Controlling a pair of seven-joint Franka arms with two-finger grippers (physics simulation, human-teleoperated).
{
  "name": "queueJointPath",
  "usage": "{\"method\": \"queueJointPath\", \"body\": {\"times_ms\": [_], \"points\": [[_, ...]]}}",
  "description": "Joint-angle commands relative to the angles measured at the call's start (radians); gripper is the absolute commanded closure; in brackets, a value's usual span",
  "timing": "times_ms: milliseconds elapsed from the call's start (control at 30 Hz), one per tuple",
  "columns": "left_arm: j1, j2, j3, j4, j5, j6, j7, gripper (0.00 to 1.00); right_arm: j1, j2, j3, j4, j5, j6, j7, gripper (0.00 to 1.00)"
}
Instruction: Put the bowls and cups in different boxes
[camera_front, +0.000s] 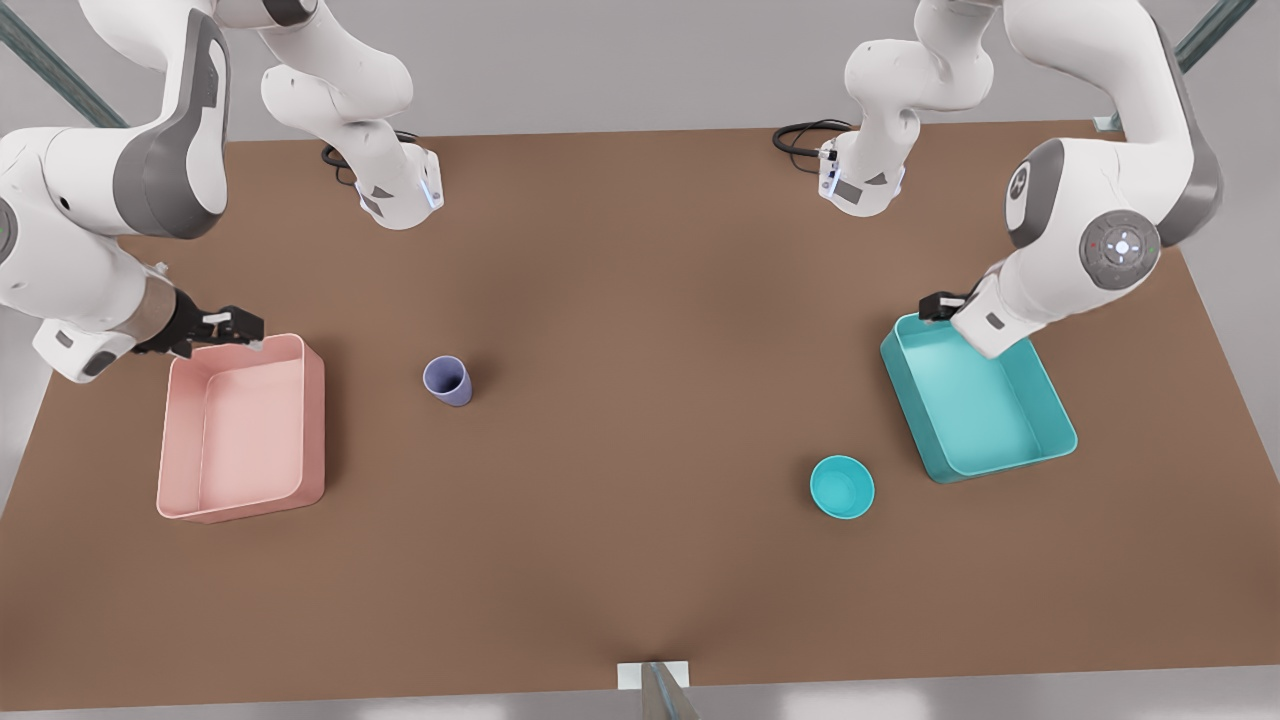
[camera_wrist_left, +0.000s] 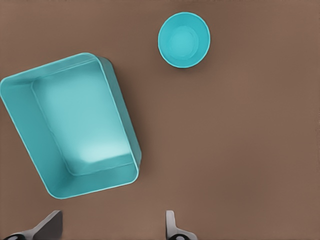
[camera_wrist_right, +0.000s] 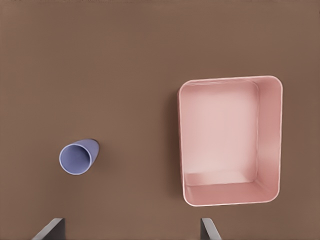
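Teal round bowl (camera_front: 842, 487), tapered lavender cup (camera_front: 447, 381); left gripper (camera_wrist_left: 112, 226) and right gripper (camera_wrist_right: 131, 229) spread.

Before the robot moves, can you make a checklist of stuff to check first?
1. Cup upright on the table, beside the pink box: ok.
2. Bowl upright, near the teal box: ok.
3. Both boxes hold nothing: ok.
4. Left tool open, at the teal box's far end: ok.
5. Right tool open, at the pink box's far end: ok.
6. Anything sorted: not ok, both wait on the table.
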Motion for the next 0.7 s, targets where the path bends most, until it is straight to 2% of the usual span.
{"method": "queueJointPath", "body": {"times_ms": [0, 100, 167, 233, 300, 400, 567, 667], "points": [[0.007, -0.002, 0.0, -0.001, 0.003, 0.037, -0.027, 0.0, 0.001, -0.001, -0.001, 0.001, 0.001, 0.042, -0.048, 0.0], [0.007, 0.011, 0.003, -0.003, 0.006, 0.086, -0.028, 0.0, 0.019, 0.042, 0.006, 0.003, 0.021, 0.051, -0.048, 0.0], [0.01, 0.215, 0.018, 0.009, 0.003, 0.321, -0.025, 0.0, 0.122, 0.14, 0.006, 0.007, 0.085, 0.091, -0.046, 0.0], [0.042, 0.458, 0.016, 0.187, -0.041, 0.41, -0.022, 0.0, 0.196, 0.211, 0.006, -0.006, 0.113, 0.203, -0.026, 0.0], [0.047, 0.553, 0.013, 0.2, -0.052, 0.591, -0.015, 0.0, 0.236, 0.246, 0.006, -0.095, 0.124, 0.353, 0.009, 0.0], [0.047, 0.567, 0.01, 0.155, -0.14, 0.666, -0.016, 0.0, 0.245, 0.22, 0.004, -0.232, 0.119, 0.465, 0.01, 0.0], [0.047, 0.611, 0.009, 0.128, -0.143, 0.755, -0.001, 0.0, 0.257, 0.096, 0.003, -0.514, 0.11, 0.666, 0.012, 0.0], [0.047, 0.648, -0.003, 0.105, -0.141, 0.8, -0.002, 0.0, 0.257, 0.067, 0.004, -0.595, 0.11, 0.709, 0.012, 0.0]]}}
